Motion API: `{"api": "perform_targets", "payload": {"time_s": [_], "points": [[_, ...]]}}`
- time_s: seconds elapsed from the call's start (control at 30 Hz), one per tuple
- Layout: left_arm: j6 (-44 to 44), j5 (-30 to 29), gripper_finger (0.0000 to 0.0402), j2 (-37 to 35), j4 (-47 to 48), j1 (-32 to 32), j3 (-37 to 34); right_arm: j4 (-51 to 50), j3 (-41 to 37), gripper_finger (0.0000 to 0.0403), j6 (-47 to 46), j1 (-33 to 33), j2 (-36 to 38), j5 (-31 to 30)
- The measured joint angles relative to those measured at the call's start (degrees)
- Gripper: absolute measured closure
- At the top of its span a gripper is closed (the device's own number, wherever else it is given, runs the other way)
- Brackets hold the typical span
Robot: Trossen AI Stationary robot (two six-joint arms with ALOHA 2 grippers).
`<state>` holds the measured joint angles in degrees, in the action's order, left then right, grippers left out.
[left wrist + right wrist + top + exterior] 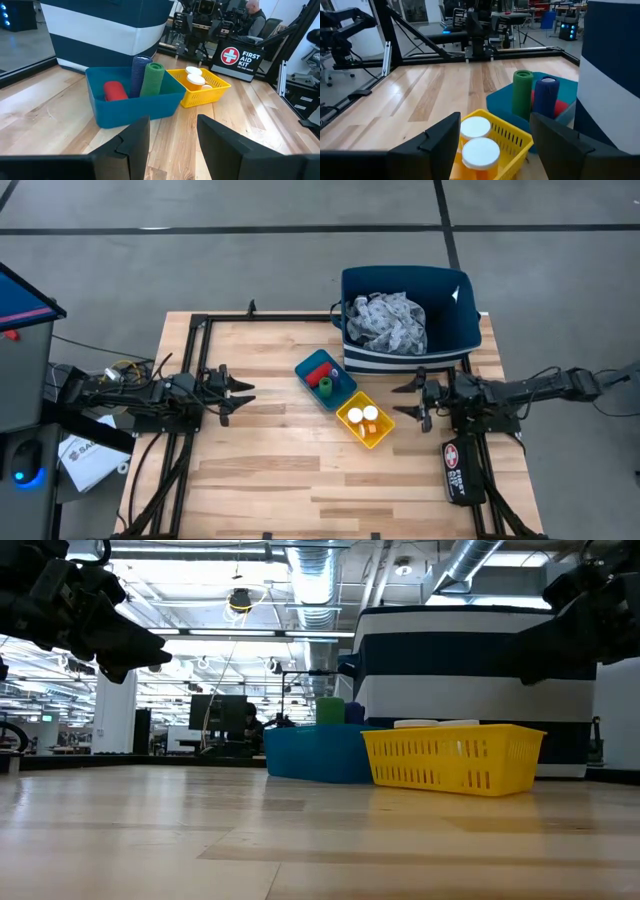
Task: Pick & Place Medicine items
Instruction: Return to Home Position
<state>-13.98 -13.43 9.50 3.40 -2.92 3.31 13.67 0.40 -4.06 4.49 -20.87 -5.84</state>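
The medicine items sit in two small trays at mid-table. The blue tray (pixel 312 367) holds a red, a green and a blue bandage roll, the last two standing upright. The yellow tray (pixel 378 435) holds orange bottles with white caps (pixel 475 126), two standing upright and one lying on its side. My left gripper (pixel 238 392) hovers open left of the blue tray, its fingers (pixel 135 142) pointing at it. My right gripper (pixel 405 402) hovers open right of the yellow tray (pixel 507 135). Neither touches anything.
A navy bin with white stripes (pixel 455 295), holding a grey-blue patterned cloth (pixel 388 322), stands at the far edge behind the trays. A black first aid kit (pixel 462 470) lies near the right edge. Bare wood spreads across the near half of the table (pixel 290 480).
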Motion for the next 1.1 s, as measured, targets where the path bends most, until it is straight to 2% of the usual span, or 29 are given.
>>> {"api": "perform_targets", "payload": {"time_s": [0.23, 0.33, 0.57, 0.87, 1.1], "points": [[-0.01, 0.0, 0.0245, 0.0, 0.01, 0.0, 0.0, -10.96, -0.02, 0.0168, -3.7, -0.55, 10.28, -0.05], [-0.02, 0.0, 0.0245, -0.02, 0.02, -0.02, 0.0, -11.89, -0.04, 0.0168, -4.67, -0.55, 13.84, 0.46], [-0.02, 0.0, 0.0245, -0.02, 0.0, -0.02, 0.0, -12.08, -0.07, 0.0168, -5.42, -0.55, 15.89, 0.71], [-0.01, 0.0, 0.0245, -0.02, 0.0, -0.02, 0.0, -12.19, -0.09, 0.0168, -12.23, -0.5, 20.53, 1.54], [-0.01, 0.0, 0.0245, -0.02, 0.0, -0.02, 0.02, -12.19, -0.11, 0.0168, -17.46, -0.5, 20.77, 1.53]]}}
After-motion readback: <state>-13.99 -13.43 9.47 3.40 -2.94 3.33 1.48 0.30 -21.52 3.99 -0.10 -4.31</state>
